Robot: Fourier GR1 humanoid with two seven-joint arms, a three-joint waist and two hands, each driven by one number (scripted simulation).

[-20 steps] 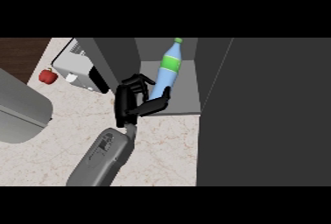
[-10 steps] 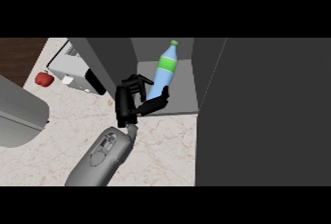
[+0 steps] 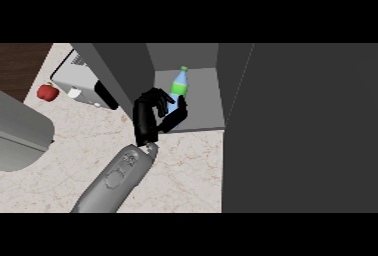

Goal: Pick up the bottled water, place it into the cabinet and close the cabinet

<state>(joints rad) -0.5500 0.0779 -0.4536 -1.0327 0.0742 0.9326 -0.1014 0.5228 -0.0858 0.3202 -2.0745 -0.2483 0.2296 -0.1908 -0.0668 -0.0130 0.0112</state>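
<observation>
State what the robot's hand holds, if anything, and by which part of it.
The one hand in view holds nothing; the bottled water is below it in the cabinet, the green upper part and cap showing past the fingers.

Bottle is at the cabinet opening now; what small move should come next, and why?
Probably open the left hand and draw it away from the bottle, which is already down in the cabinet. Its fingers are not holding the bottled water, which stands tilted just past the shelf's front edge. The door cannot close until the hand is out.
</observation>
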